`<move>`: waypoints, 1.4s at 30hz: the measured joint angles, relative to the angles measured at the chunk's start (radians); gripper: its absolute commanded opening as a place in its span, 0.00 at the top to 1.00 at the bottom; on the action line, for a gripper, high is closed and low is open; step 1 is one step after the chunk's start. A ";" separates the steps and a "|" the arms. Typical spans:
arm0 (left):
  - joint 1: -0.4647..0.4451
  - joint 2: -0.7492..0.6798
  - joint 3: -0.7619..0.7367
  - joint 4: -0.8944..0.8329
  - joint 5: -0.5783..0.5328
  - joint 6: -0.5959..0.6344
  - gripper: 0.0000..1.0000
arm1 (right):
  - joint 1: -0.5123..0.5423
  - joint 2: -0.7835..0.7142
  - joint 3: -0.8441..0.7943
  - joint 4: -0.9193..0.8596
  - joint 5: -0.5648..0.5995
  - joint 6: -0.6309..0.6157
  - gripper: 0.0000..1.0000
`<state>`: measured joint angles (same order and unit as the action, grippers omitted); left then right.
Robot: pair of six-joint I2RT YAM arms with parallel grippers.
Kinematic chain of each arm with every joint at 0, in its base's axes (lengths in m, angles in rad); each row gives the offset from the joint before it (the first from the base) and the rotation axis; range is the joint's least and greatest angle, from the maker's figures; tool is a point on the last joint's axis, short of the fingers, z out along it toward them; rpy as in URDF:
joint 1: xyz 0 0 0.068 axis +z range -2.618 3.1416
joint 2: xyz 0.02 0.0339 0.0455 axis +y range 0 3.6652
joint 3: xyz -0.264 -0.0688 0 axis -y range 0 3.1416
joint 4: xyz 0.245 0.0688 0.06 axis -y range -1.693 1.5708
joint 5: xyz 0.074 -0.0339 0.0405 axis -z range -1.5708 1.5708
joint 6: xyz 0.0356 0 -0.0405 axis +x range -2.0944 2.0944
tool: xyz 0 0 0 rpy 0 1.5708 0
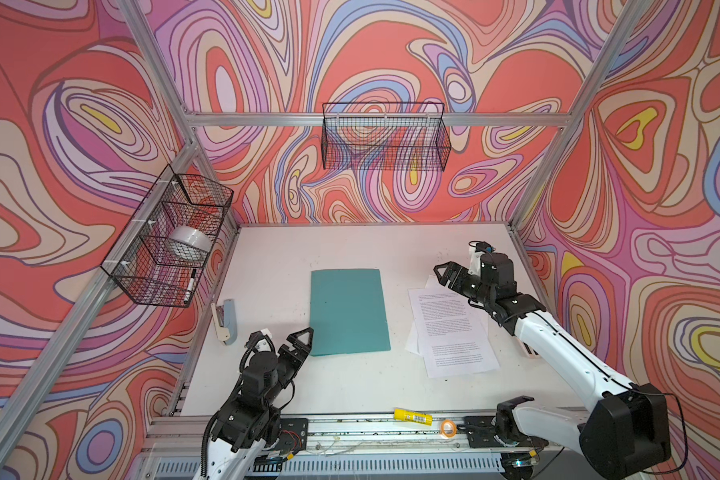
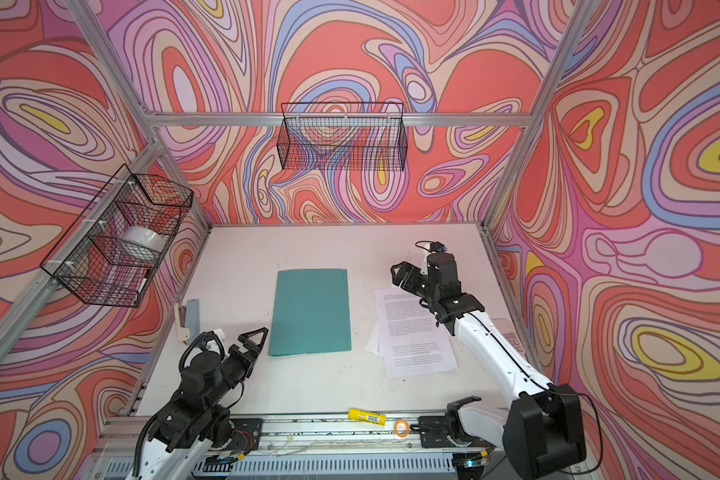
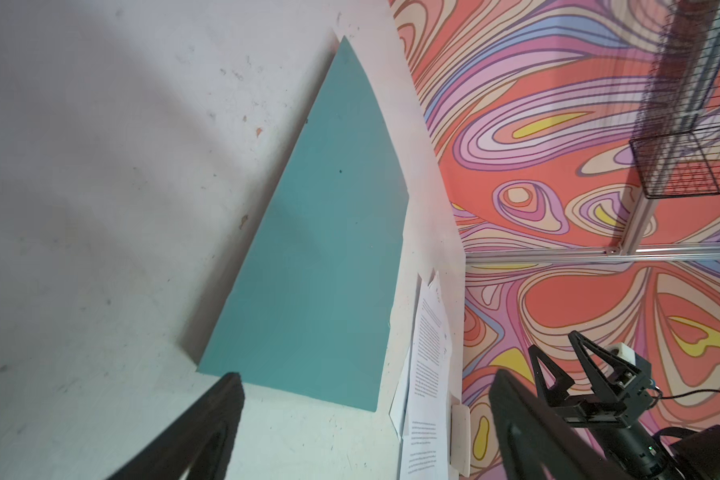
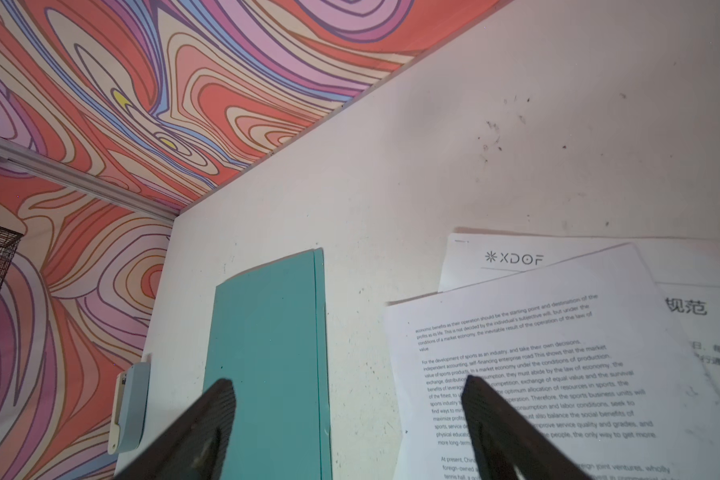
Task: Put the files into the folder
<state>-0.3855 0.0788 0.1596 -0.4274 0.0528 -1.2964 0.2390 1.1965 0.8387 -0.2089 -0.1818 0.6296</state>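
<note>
Nearest me, in front of the folder (image 1: 350, 311), a yellow glue stick (image 1: 412, 414) lies on the rail. The left gripper (image 1: 302, 340) hangs just beside the folder's near left corner, its fingers spread wide with nothing between them. The folder itself lies flat and closed on the table (image 1: 266, 257). To its right, clear of it, the files (image 1: 449, 332) sit in a loose, fanned stack. Above their far end, right of the folder's far half, the right gripper (image 1: 443, 272) hovers, its fingers likewise wide and empty. By my reckoning nothing is done yet: the folder wants opening, and the sheets need gathering and sliding in.
</note>
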 measured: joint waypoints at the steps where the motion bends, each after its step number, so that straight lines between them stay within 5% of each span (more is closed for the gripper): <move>1: -0.006 0.013 -0.001 0.000 0.005 -0.008 0.10 | 0.000 0.000 -0.011 0.000 -0.006 0.006 0.12; 14: -0.217 0.358 -0.037 0.209 -0.039 -0.051 0.13 | 0.000 -0.029 -0.074 0.034 -0.010 0.029 0.13; 20: -0.237 0.495 -0.066 0.359 -0.080 -0.061 0.15 | 0.000 -0.021 -0.086 0.051 0.001 0.016 0.13; 42: -0.237 0.433 -0.152 0.508 -0.215 -0.095 0.23 | 0.000 0.042 -0.114 0.090 0.022 -0.019 0.13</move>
<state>-0.6224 0.5121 0.0074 0.0807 -0.1623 -1.3911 0.2394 1.2381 0.7250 -0.1192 -0.1600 0.6106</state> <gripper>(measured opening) 0.767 0.868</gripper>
